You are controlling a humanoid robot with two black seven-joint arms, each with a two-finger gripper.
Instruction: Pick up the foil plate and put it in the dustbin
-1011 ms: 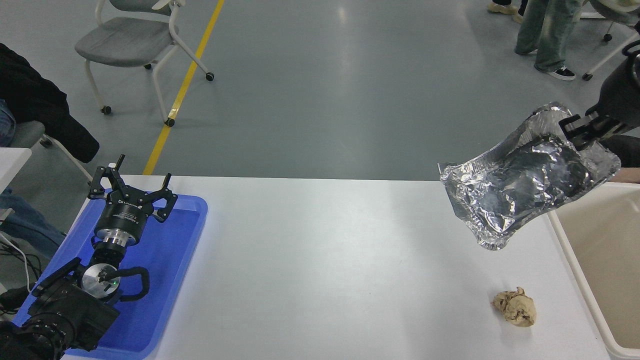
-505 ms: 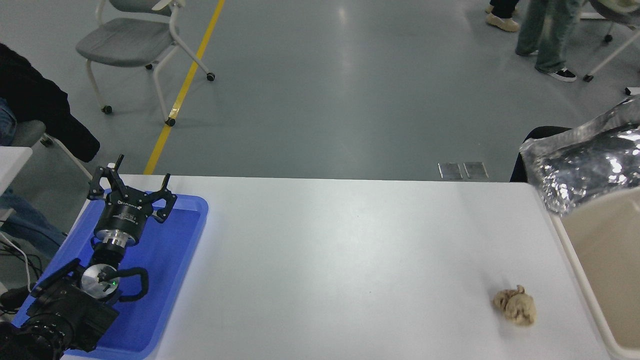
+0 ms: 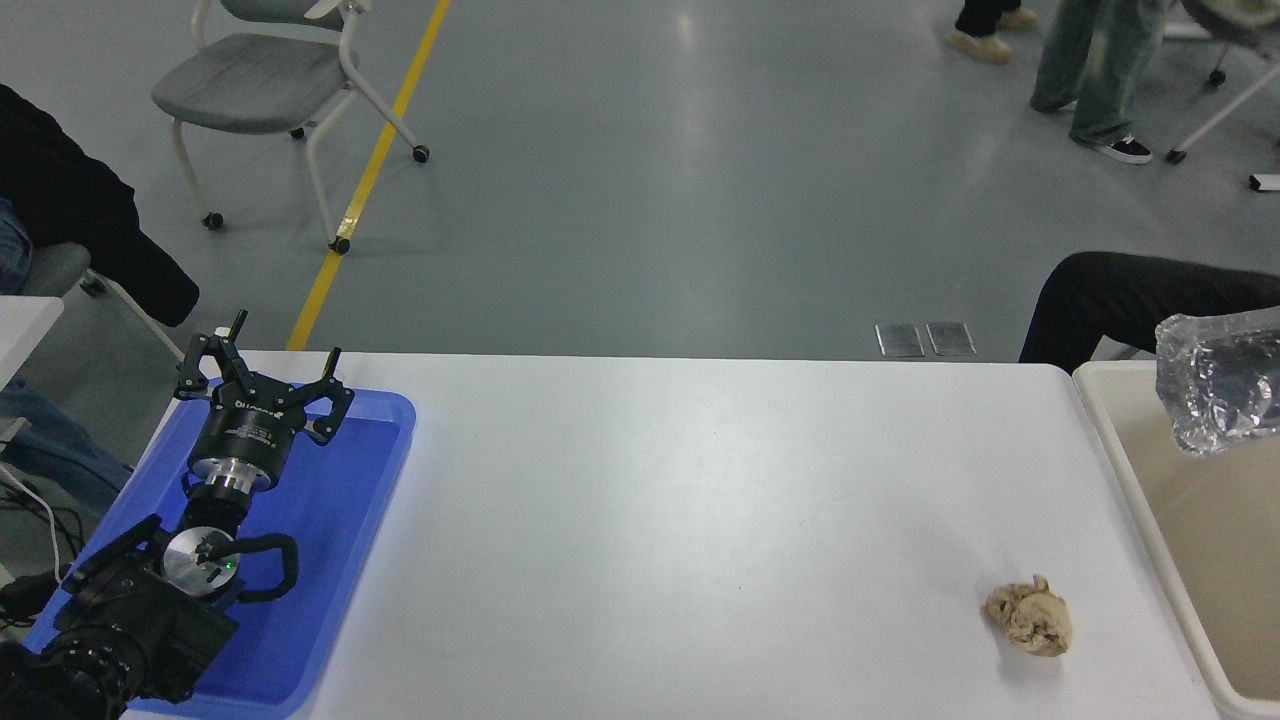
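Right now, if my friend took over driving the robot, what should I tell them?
Left gripper: open, parked over the blue tray.
Right gripper: out of view.
Foil plate: in the air above the dustbin, partly cut off by the picture's edge.
Done: plate picked up and carried over the bin.
Left: drop it in. The paper ball lies on the table.

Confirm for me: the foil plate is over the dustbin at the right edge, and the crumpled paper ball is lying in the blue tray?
Not quite. In the head view the crumpled paper ball lies on the white table near the dustbin, not in the blue tray. The foil plate is over the dustbin.
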